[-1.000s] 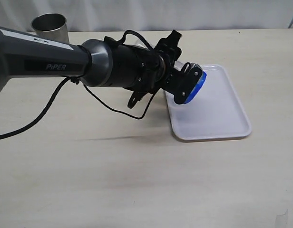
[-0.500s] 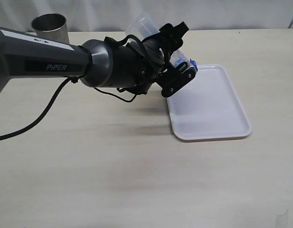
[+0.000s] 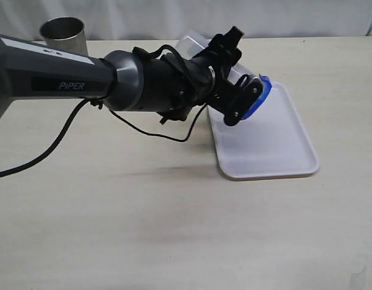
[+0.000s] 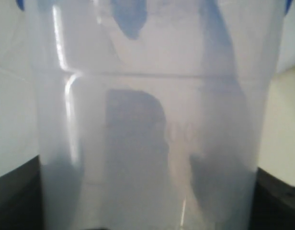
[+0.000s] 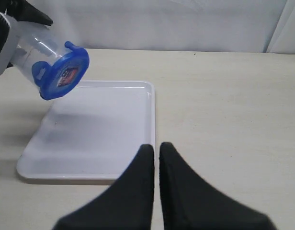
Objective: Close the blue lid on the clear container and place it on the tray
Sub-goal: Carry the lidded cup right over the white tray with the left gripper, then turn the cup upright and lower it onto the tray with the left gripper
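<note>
The clear container (image 3: 191,42) hangs tilted above the far-left corner of the white tray (image 3: 276,151), with my left gripper (image 3: 233,74) shut around its body. Its blue lid (image 3: 262,95) sits on its mouth and points down toward the tray. From the right wrist camera, the container (image 5: 32,48) and the lid (image 5: 61,73), sticker showing, hover over the tray (image 5: 99,139). The container's wall (image 4: 147,120) fills the left wrist view. My right gripper (image 5: 156,147) is shut and empty, well away from the tray.
A steel cup (image 3: 63,33) stands at the back left of the table. The left arm and its cable (image 3: 65,130) stretch across the left half. Bare tabletop (image 3: 174,229) lies in front of the tray.
The left wrist has rolled with the container in it. The lid end first swung up and back, then came round to the right, and now sits slightly higher over the tray.
</note>
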Controlling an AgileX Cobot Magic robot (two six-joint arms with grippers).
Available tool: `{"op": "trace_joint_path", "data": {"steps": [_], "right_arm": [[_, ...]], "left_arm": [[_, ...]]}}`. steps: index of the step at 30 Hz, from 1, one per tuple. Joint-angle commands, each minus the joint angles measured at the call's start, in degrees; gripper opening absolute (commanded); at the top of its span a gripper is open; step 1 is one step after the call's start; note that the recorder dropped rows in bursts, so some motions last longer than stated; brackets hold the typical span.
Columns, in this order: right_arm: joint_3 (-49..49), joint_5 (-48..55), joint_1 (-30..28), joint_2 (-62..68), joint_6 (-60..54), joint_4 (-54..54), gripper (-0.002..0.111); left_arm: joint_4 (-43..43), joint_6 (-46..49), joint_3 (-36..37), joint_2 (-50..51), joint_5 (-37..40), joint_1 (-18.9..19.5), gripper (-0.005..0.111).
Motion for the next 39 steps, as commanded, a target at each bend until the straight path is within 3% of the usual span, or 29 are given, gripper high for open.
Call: {"op": "trace_joint_path", "data": {"steps": [1, 7, 14, 17, 26, 39], "right_arm": [[0.1, -0.1, -0.3, -0.3, 0.1, -0.4, 0.004], [0.1, -0.1, -0.3, -0.3, 0.1, -0.4, 0.004], [0.1, -0.1, -0.3, -0.3, 0.1, -0.4, 0.004], [0.1, -0.1, -0.3, -0.3, 0.1, -0.4, 0.004], [0.1, -0.1, -0.3, -0.3, 0.1, -0.4, 0.004], [0.1, -0.1, -0.3, -0.3, 0.1, -0.4, 0.004]], "left_arm": [[0.6, -20.4, -0.7, -0.6, -12.1, 0.0, 0.000], [-2.3, -39.4, -1.7, 0.5, -34.4, 2.9, 0.000], [-29.7, -38.5, -5.3, 4.4, -56.9, 6.7, 0.000], [-42.2, -36.8, -5.8, 6.9, -62.8, 7.3, 0.000], [-63.2, -33.5, -5.8, 17.6, -88.0, 7.3, 0.000], [-62.3, -29.4, -5.8, 24.1, -89.5, 7.3, 0.000]]}}
